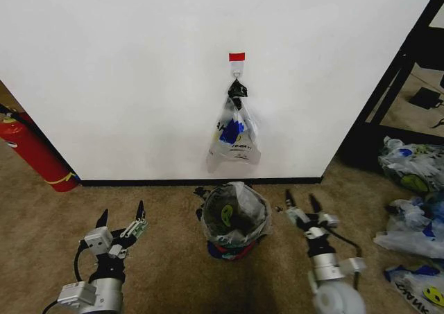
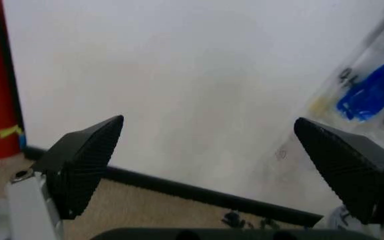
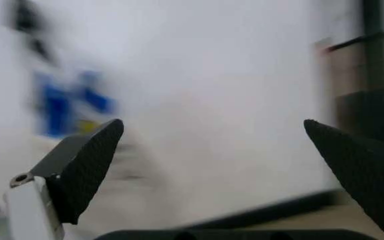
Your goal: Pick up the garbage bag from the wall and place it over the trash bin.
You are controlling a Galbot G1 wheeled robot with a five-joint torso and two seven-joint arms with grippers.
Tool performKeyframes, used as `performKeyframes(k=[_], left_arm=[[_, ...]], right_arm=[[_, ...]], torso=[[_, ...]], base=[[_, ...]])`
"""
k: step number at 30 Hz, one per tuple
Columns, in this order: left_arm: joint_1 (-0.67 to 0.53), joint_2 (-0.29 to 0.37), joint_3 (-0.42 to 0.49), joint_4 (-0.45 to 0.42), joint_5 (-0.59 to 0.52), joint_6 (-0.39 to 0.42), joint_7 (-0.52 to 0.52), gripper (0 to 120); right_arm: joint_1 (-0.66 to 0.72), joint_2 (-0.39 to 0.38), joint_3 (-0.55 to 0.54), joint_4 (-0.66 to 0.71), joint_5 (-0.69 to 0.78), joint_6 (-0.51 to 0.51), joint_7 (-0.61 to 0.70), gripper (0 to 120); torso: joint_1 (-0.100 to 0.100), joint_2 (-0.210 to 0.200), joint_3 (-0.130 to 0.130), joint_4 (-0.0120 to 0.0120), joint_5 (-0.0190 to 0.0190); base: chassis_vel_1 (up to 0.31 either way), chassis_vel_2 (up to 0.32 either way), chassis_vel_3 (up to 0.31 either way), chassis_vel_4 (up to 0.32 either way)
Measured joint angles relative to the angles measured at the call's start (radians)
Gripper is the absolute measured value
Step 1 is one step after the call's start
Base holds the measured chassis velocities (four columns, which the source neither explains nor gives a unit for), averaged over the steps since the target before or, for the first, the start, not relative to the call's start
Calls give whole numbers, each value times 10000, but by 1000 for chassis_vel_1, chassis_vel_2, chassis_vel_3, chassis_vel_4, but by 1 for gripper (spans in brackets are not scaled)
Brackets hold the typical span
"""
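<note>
Carpet open around trash bin [image 1: 234,222] — grippers apart.

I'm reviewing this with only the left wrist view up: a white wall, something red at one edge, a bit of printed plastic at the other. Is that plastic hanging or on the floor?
Observer: Hanging. The garbage bag hangs from a hook on the wall.
Operator: Where's the bin?
Observer: The trash bin stands on the carpet directly below, already lined with a bag.
Operator: And the claws?
Observer: The left claw and right claw are open, raised, either side of the bin.
</note>
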Motion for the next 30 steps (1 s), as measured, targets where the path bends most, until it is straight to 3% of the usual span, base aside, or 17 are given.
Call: performKeyframes(k=[2,7,14,21,30], left_arm=[[-1,2,21,37,63,-88,57,100],[-118,26,329,672,974,-1396,742,100],[-38,-157,442,1036,2061,-2125,795,100],[407,-310,322,836,2578,-2564,688,100],[233,-361,749,685,2723,-2222,612,100]], right_arm=[[-200,-37,107,83,-214,35,226,100],[-2279,-49,722,855,-2269,1355,1766,100],[-3369,400,310,2256,-2513,1808,1759,100],[-3808,820,58,2737,-3142,2466,1264,100],[-3567,1329,-5,3117,-3153,1849,1335,100]], torso=[[0,0,0,0,-1],[-1,0,-1,-3,-4],[-1,0,-1,0,-3],[-1,1,-1,1,-4],[-1,0,0,-1,-4]], base=[[0,0,0,0],[0,0,0,0],[0,0,0,0],[0,0,0,0],[0,0,0,0]])
